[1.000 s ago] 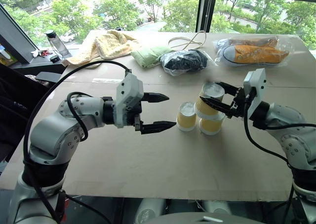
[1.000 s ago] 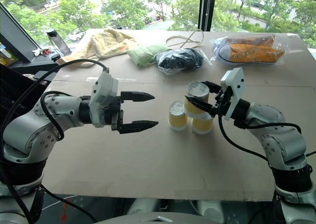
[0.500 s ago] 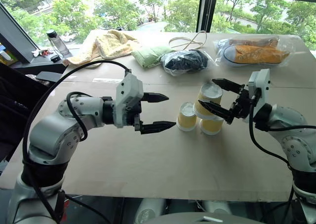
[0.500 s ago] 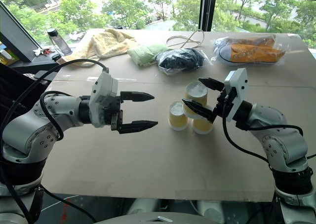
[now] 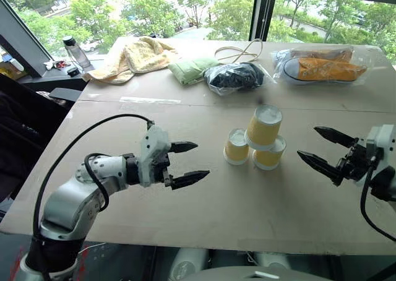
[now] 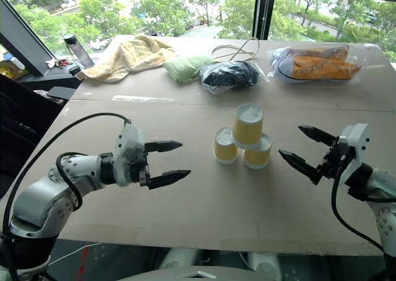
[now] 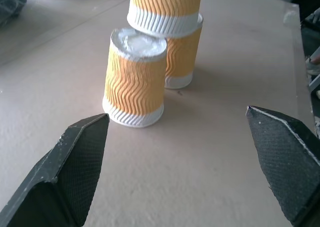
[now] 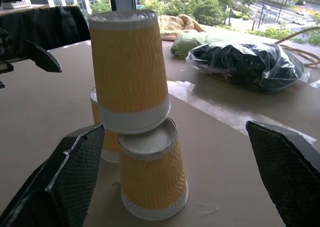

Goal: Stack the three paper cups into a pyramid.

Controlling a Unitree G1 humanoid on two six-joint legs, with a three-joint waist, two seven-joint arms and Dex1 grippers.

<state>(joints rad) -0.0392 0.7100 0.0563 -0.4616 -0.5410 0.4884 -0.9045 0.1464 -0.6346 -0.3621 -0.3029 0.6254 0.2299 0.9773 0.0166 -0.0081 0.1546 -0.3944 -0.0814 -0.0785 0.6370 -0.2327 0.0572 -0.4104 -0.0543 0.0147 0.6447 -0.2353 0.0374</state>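
Observation:
The three paper cups stand as a small pyramid at the middle of the table, all upside down. Two base cups [image 5: 236,146] [image 5: 268,153] sit side by side, and the top cup [image 5: 263,126] rests across them, leaning slightly. My left gripper [image 5: 202,159] is open to the left of the stack, a cup's width or so away, pointing at it. My right gripper [image 5: 307,142] is open and empty on the stack's right, well clear of it. In the left wrist view the nearest base cup [image 7: 135,82] stands beyond the spread fingertips [image 7: 80,157].
Along the far side of the table lie a yellow towel [image 5: 133,55], a green cloth [image 5: 189,69], a black bundle in plastic [image 5: 234,77], a looped cord [image 5: 244,49] and bagged orange shoes [image 5: 322,67]. A water bottle [image 5: 73,52] stands far left. Bare tabletop [image 5: 247,207] stretches to the near edge.
My right gripper opened, let go of the top cup and drew back to the right and lower. The cup stays on the two below. My left gripper sank lower.

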